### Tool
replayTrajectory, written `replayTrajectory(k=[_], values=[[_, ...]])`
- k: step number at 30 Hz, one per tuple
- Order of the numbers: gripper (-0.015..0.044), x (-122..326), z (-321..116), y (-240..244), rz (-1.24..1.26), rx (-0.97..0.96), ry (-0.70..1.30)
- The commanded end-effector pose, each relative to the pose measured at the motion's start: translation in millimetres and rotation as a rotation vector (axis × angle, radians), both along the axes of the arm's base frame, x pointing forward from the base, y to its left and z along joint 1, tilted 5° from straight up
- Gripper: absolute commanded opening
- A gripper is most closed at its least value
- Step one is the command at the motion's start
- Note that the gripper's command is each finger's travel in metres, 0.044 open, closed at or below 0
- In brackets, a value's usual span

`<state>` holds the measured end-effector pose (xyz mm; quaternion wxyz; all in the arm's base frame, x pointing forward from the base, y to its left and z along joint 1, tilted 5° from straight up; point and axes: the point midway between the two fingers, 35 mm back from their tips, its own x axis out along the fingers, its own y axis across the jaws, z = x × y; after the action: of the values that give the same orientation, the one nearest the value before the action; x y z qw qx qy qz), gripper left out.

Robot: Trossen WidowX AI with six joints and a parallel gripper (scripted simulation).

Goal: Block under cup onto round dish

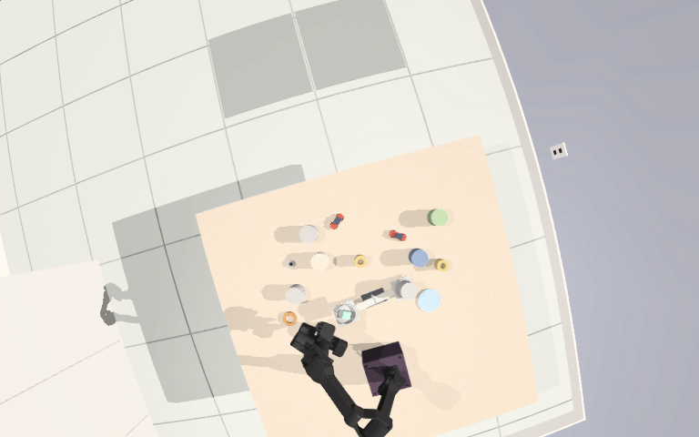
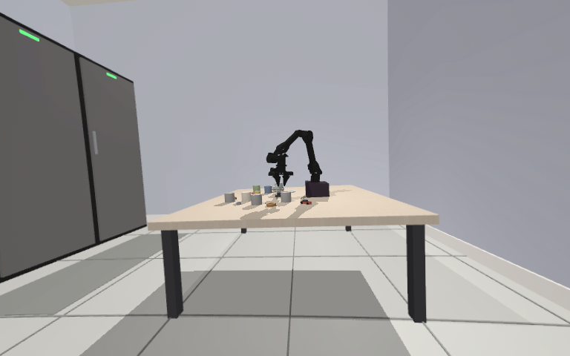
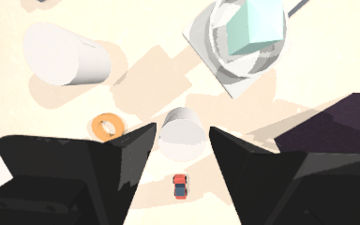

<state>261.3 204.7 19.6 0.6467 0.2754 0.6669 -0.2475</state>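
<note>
Starting the block transfer, I judge, with my black two-fingered gripper (image 1: 318,331) (image 2: 281,184) (image 3: 183,128) spread and unloaded; the pale green block (image 1: 346,314) (image 3: 254,28) sits uncovered on the balance's near end, so next I'd align above it.

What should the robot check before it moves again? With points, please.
1. Mint-green block (image 1: 346,314) (image 3: 262,25) uncovered: ok, it sits in the balance's near pan.
2. Lifted light-grey cup (image 2: 285,196) (image 3: 182,138) standing on the table: ok.
3. Black end effector (image 2: 281,184) (image 3: 183,128) empty: ok, its fingers stand apart above that cup.
4. Other light-grey cup (image 1: 407,289) on its balance end: ok.
5. Block on the round light-blue dish (image 1: 429,300): not ok.
</note>
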Motion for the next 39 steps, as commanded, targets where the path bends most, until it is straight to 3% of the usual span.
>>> replayTrajectory(k=[1,39], values=[[0.0260,4.1,3.3,-5.8,0.121,-0.002,-0.013],[0.0260,36.7,21.1,-74.1,1.280,0.020,-0.047]])
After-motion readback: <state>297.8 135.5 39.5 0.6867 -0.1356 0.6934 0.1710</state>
